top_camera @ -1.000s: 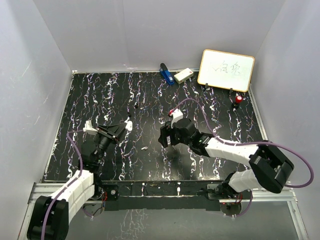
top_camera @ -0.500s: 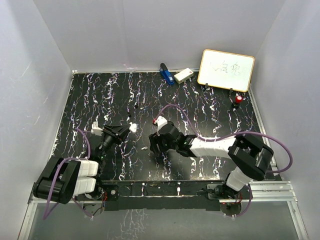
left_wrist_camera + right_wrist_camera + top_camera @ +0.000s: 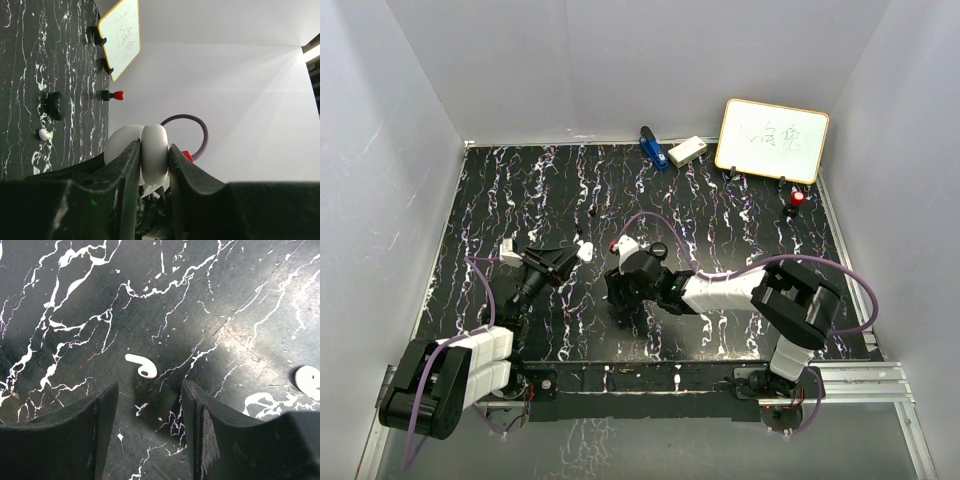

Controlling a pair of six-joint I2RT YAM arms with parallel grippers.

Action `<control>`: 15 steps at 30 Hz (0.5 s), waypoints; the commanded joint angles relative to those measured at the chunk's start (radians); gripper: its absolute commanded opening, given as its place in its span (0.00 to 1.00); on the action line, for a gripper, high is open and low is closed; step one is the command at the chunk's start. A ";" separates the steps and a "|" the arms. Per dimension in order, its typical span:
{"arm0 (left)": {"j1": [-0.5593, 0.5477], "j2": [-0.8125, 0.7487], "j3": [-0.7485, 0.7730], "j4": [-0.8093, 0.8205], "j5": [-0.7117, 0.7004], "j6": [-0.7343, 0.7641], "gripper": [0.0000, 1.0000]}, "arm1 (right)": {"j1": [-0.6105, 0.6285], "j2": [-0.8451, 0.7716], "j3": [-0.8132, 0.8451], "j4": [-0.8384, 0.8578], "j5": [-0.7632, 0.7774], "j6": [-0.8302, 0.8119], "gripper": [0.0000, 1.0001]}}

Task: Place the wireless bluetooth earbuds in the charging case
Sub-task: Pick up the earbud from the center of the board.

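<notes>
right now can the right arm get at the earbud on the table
Probably yes: the right gripper is open close above the earbud, which lies bare on the table with nothing covering it.

Small white earbud [image 3: 141,367], curved, with a short stem, flat on the black marbled bench [image 3: 225,300], between the fingers of the open right end effector [image 3: 149,385], touching neither. White glossy charging case [image 3: 154,160], two rounded lobes, pinched edge-on in the left end effector [image 3: 152,146].
</notes>
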 commanded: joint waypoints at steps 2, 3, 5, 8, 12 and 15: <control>0.009 -0.017 0.010 -0.010 0.013 0.012 0.00 | 0.021 0.032 0.061 0.057 0.025 0.014 0.50; 0.009 -0.013 0.007 -0.001 0.014 0.011 0.00 | 0.023 0.039 0.063 0.059 0.029 0.015 0.49; 0.010 -0.001 0.004 0.014 0.016 0.006 0.00 | 0.024 0.045 0.066 0.057 0.037 0.017 0.48; 0.010 0.015 0.003 0.030 0.020 0.003 0.00 | 0.026 0.046 0.067 0.056 0.043 0.016 0.47; 0.011 0.027 0.000 0.039 0.020 0.002 0.00 | 0.028 0.085 0.067 0.059 0.049 0.018 0.45; 0.011 0.033 -0.002 0.042 0.020 0.002 0.00 | 0.029 0.099 0.071 0.060 0.053 0.019 0.43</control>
